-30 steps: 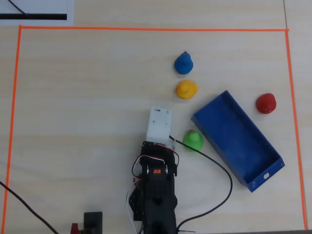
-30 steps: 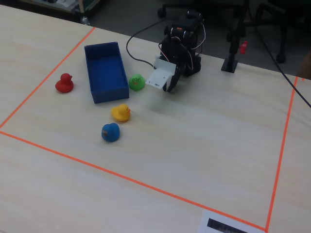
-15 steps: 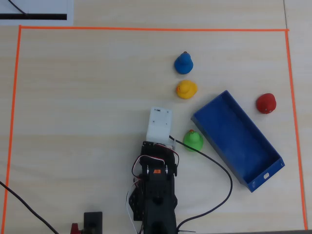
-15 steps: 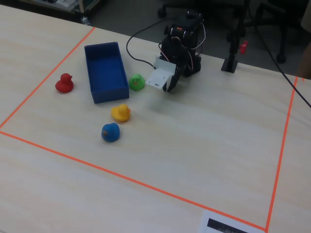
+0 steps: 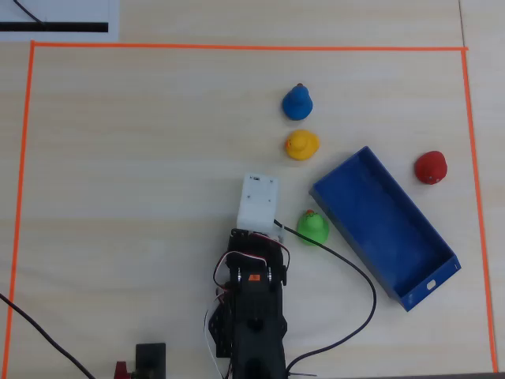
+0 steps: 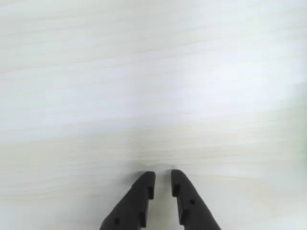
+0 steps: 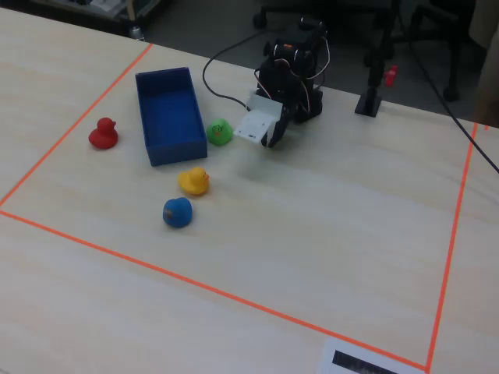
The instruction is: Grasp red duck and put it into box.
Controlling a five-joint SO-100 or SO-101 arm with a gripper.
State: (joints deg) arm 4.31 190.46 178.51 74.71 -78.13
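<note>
Pale wood-grain table (image 5: 142, 197), glare washing it almost white in the wrist view. Orange tape (image 5: 237, 46) frames the work area; a white sheet with a black bar (image 5: 55, 24) sits outside one corner. In the fixed view, dark floor and chair legs (image 7: 405, 31) lie beyond the far edge. The arm (image 5: 252, 308) is folded low at the near edge in the overhead view, cable (image 5: 355, 276) looping off. Gripper (image 6: 163, 184) over bare wood, jaws nearly closed, a thin gap, nothing between them. Red duck (image 5: 431, 167) on the table just outside the box (image 5: 384, 227), near the right tape line. Green duck (image 5: 312, 227) sits beside the box's other long wall; yellow duck (image 5: 301, 144) and blue duck (image 5: 297, 103) beyond.
</note>
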